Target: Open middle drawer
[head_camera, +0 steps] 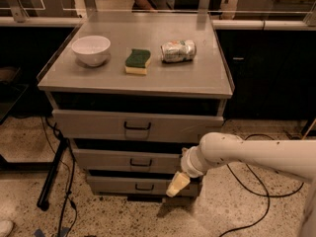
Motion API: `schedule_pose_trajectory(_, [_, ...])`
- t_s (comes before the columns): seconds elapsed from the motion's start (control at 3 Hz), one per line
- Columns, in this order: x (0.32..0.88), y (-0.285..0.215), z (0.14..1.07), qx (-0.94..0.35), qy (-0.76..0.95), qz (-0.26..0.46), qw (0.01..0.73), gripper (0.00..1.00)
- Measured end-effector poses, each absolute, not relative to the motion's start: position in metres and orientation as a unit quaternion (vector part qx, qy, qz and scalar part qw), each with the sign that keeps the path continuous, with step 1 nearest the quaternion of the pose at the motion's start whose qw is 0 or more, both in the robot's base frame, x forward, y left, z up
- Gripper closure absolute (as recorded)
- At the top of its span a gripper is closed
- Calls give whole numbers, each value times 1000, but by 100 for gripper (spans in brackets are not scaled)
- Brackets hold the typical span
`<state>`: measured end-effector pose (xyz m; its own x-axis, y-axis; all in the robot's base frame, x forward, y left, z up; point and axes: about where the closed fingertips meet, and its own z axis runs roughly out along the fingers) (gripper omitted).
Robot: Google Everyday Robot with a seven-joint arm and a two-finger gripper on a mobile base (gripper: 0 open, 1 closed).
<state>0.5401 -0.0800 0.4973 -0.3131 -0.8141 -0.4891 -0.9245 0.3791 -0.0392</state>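
The middle drawer [108, 160] is the grey front between the taller top drawer [94, 125] and the narrow bottom drawer [113, 185]. It has a small black loop handle [140, 163] at its centre and sits closed. My gripper [177, 184], cream-coloured at the end of a white arm [247, 154], hangs in front of the right end of the bottom drawer. It is below and to the right of the middle drawer's handle and does not touch it.
On the cabinet top [197, 80] are a white bowl [91, 49], a green and yellow sponge [137, 61] and a crushed can [177, 51]. Black cables [256, 191] lie on the speckled floor to the right. A black stand leg [52, 174] slants at the left.
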Motion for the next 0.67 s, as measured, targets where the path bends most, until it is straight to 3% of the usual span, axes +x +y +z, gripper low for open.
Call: schedule_pose_trajectory(0.67, [555, -82, 464, -544, 801, 125, 219, 0])
